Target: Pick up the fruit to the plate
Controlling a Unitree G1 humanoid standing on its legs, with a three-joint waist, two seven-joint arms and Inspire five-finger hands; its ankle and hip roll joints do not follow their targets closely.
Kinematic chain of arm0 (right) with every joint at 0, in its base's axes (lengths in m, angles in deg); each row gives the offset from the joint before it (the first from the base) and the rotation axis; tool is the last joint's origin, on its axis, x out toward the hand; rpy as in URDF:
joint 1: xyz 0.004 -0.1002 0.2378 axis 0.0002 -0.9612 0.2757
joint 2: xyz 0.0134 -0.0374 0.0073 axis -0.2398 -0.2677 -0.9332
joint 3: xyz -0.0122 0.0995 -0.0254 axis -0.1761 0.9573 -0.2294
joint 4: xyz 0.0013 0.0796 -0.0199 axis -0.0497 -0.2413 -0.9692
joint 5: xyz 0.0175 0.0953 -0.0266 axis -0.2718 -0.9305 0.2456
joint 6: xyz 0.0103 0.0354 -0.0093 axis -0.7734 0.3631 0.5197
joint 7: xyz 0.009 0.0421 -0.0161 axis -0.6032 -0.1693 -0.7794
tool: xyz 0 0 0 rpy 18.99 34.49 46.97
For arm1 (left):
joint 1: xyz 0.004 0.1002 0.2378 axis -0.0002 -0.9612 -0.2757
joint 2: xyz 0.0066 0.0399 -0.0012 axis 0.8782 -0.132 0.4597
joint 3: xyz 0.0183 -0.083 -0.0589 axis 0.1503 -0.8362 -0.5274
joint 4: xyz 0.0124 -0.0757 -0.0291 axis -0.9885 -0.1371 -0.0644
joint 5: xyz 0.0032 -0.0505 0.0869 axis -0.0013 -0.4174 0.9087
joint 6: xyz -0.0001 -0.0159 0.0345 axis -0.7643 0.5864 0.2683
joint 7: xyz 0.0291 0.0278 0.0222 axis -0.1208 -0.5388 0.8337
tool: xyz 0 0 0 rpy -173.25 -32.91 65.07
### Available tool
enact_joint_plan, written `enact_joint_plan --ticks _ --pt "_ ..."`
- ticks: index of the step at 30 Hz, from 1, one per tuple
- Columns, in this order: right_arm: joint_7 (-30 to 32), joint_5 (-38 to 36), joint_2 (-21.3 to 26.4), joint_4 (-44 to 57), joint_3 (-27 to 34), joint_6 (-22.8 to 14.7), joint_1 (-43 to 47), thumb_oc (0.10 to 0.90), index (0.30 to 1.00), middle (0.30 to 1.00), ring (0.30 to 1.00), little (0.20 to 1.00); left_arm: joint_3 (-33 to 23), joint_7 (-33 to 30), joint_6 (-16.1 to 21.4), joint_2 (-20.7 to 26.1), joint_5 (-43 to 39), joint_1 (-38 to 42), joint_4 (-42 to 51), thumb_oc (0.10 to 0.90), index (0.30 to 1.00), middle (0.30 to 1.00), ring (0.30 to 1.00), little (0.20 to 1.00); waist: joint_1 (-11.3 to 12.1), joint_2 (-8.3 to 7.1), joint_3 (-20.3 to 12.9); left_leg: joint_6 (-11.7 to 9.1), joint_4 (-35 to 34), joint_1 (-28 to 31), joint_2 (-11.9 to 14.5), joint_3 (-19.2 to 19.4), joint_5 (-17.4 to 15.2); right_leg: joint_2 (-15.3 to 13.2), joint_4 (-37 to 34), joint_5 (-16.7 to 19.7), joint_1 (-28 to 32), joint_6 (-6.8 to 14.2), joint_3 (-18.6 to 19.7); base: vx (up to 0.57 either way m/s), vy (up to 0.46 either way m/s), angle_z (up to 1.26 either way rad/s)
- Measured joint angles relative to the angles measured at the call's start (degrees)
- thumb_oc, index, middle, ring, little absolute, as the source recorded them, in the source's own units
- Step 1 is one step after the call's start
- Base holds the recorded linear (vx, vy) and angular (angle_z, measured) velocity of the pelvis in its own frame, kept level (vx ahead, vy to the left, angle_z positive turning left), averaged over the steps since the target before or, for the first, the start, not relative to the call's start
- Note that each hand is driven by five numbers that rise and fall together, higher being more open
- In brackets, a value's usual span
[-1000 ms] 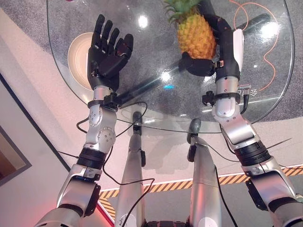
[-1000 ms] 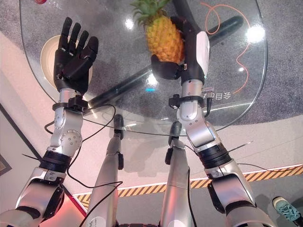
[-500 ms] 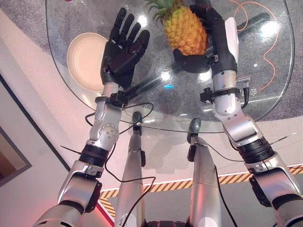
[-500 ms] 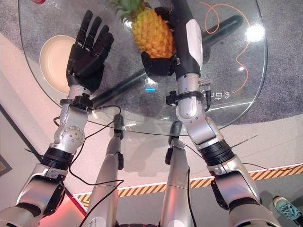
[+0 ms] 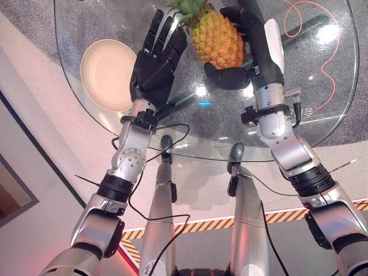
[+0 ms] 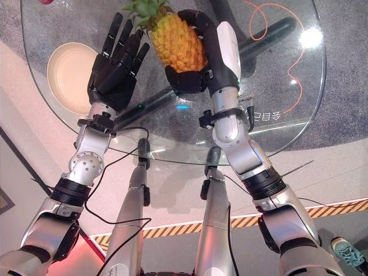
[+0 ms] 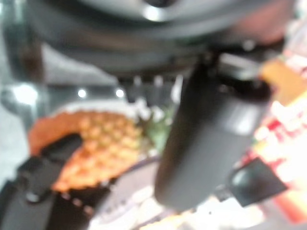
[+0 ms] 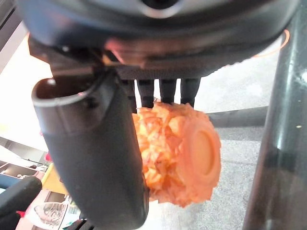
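Reaching up over the near rim of the round glass table (image 5: 322, 123), both arms rise from the lower edge of the head views to meet above its middle. A small patch of pale print on the glass shows just beside the right wrist, too small to make out. The right hand (image 5: 253, 52) grips the pineapple (image 5: 215, 37): its thumb curls under the fruit's blunt end while its fingers (image 6: 192, 17) wrap over the far side, so the fruit is held off the glass, lying tilted with its green crown pointing to the left and away. In the right wrist view the pineapple (image 8: 175, 153) sits between the thumb and the row of fingers, its cut base facing the camera. The left hand (image 5: 155, 60) stands just beside the fruit on its left, palm turned toward it, fingers (image 6: 118, 37) straight and spread; their tips reach the crown's leaves, though whether they touch cannot be told. The left wrist view shows the pineapple (image 7: 103, 143) past the thumb. Left of the left hand, a cream plate (image 5: 103, 72) lies on the table near its left rim, well apart from the fruit. Farther off on the right, an orange cord (image 5: 328, 57) loops on the glass.
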Motion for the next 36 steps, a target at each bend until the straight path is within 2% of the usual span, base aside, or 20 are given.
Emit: enact_joint_plan --ticks 7,25,36 --pt "-0.1 0.0 0.3 0.0 -0.9 0.1 1.1 0.1 0.3 0.3 0.3 0.2 -0.1 -0.5 0.4 -1.8 -1.2 -0.1 0.0 0.8 0.9 0.9 0.9 0.9 0.0 0.0 0.0 0.0 0.0 0.0 0.0 0.0 0.0 0.0 0.0 0.0 0.0 0.0 0.0 0.0 -0.011 0.0" --pt "-2.8 0.0 0.2 0.0 -3.1 0.8 2.8 0.1 0.3 0.3 0.3 0.2 0.1 -3.1 2.2 -2.6 -1.9 -0.1 -0.1 0.8 0.9 0.9 0.9 0.9 0.1 0.0 0.0 0.0 -0.1 -0.3 0.0 -0.1 0.0 0.0 -0.3 0.0 0.0 0.0 -0.4 0.0 0.0 0.0" --pt "-4.2 0.5 0.0 0.0 -3.8 0.9 3.7 0.1 0.3 0.3 0.3 0.2 0.1 -4.3 5.3 -4.4 -1.9 -0.1 -0.1 0.8 0.9 0.9 0.9 0.9 0.1 0.0 0.0 0.0 -0.1 -0.4 0.0 -0.1 0.0 0.0 -0.3 0.0 0.0 0.0 -0.4 0.0 0.0 0.0"
